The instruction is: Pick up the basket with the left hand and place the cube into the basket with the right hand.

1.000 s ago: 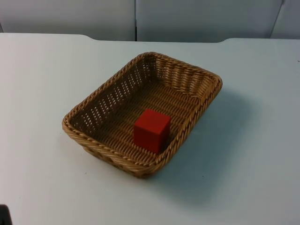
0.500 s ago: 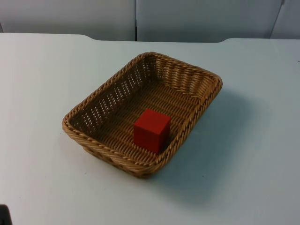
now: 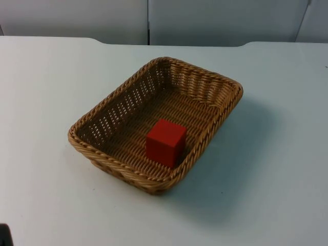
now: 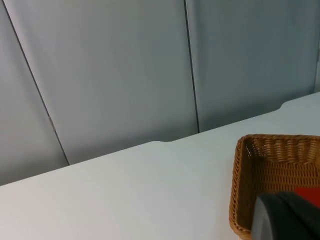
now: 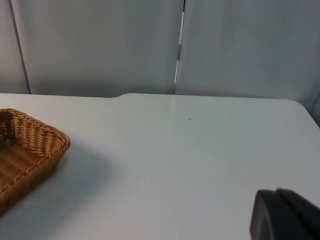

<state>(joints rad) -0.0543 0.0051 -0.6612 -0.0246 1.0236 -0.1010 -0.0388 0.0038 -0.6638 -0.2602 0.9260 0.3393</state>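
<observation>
The white table [image 3: 46, 77] ends at a grey partition wall [image 3: 215, 20] made of panels with vertical seams. In the top view nothing stands between the table's open surface and the basket [image 3: 110, 105], a rectangular wicker basket in tan weave with a braided rim, which sits flat on the table near its centre, turned at an angle to the table edge. The cube [image 3: 165, 142], solid red with sharp edges, rests on the basket floor close to the near right wall. The left wrist view shows one end of the basket [image 4: 260, 170] and a sliver of the cube [image 4: 307, 192] behind a black fingertip [image 4: 285, 217]; the right wrist view shows a basket corner [image 5: 30, 145] and a fingertip [image 5: 285, 215] over bare table. Whether either gripper's fingers are apart or together cannot be told.
</observation>
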